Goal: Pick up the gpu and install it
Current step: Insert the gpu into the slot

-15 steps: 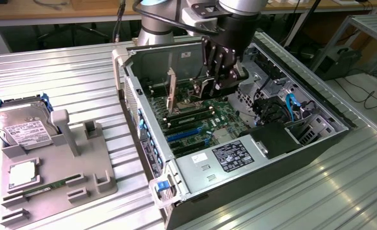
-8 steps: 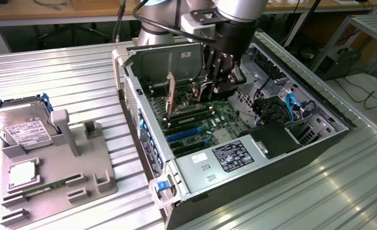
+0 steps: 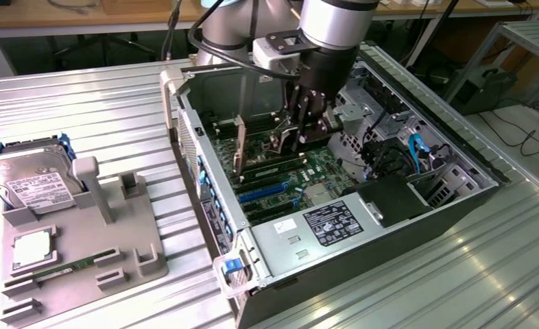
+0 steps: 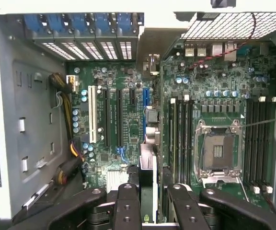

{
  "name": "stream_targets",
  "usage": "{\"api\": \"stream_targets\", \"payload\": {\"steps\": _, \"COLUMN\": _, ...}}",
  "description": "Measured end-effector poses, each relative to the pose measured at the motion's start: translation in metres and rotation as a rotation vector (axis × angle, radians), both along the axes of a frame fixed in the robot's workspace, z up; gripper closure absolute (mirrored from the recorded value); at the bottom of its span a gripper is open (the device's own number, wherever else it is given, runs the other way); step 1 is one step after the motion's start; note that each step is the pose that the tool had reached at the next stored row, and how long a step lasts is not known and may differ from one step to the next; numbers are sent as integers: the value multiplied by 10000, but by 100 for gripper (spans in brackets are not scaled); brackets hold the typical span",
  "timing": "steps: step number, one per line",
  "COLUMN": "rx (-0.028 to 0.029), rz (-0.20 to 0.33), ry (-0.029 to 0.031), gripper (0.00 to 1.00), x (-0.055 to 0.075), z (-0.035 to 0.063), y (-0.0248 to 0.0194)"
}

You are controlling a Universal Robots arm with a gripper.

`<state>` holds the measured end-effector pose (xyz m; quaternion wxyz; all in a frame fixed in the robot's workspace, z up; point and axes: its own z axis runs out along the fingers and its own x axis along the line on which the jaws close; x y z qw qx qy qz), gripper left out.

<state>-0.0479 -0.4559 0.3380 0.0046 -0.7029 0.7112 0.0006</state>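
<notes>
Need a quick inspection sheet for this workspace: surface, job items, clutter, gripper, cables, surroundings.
Surface: ribbed metal table.
Job's things: thin green gpu card held edge-on over the motherboard in the open black computer case.
Clutter: grey holder tray with silver hard drive and slim green memory stick.
Gripper: black gripper shut on the card.
Cables: blue cables inside the case.
Surroundings: wooden benches behind.

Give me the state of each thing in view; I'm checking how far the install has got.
gripper: inside the open case, shut on the gpu.
gpu: held on edge above the motherboard.
computer case: lying on its side, side panel off.
CPU socket: empty.
hard drive: parked in the grey holder.
memory stick: lying in the holder.
</notes>
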Motion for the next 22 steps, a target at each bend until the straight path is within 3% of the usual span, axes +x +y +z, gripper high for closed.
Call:
{"api": "stream_targets", "payload": {"steps": 6, "rx": -35, "rz": 0, "ry": 7, "gripper": 73, "x": -7, "z": -124, "y": 36}}
{"api": "stream_targets", "payload": {"steps": 12, "rx": -36, "rz": 0, "ry": 20, "gripper": 73, "x": -27, "z": -212, "y": 40}}
{"api": "stream_targets", "payload": {"steps": 18, "rx": -35, "rz": 0, "ry": 145, "gripper": 73, "x": -47, "z": -242, "y": 40}}
{"api": "stream_targets", "payload": {"steps": 22, "rx": -35, "rz": 1, "ry": 180, "gripper": 73, "x": -47, "z": -302, "y": 38}}
